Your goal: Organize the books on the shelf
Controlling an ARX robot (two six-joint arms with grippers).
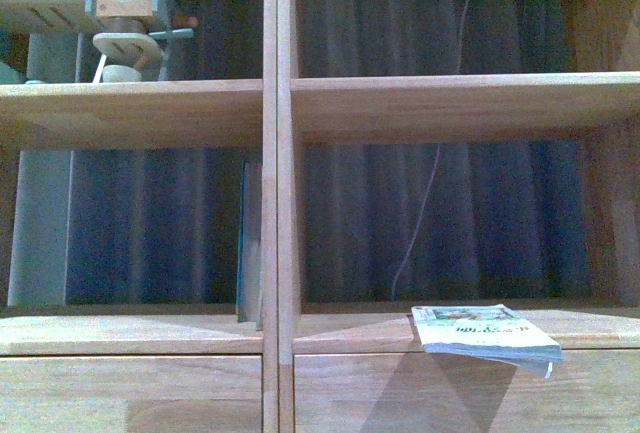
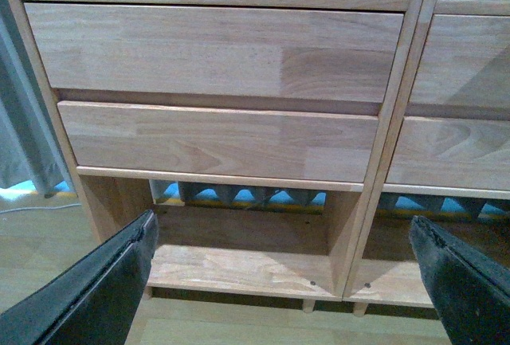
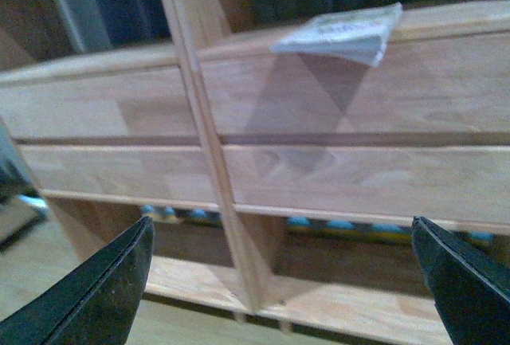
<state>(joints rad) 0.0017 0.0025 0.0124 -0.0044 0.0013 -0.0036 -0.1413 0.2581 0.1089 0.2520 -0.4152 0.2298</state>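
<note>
Now both jaws wide, facing shelf (image 2: 215,50) drawers.

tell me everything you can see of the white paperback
The white paperback is thin, with a cover showing a picture and dark characters. It lies flat, cover up, on the shelf board of the lower right compartment, skewed, one corner overhanging the drawer front and casting a shadow. Only the board touches it.

Dim, bluish, grainy front view; blurred right wrist view, angular shadow under the paperback (image 3: 339,33).
</note>
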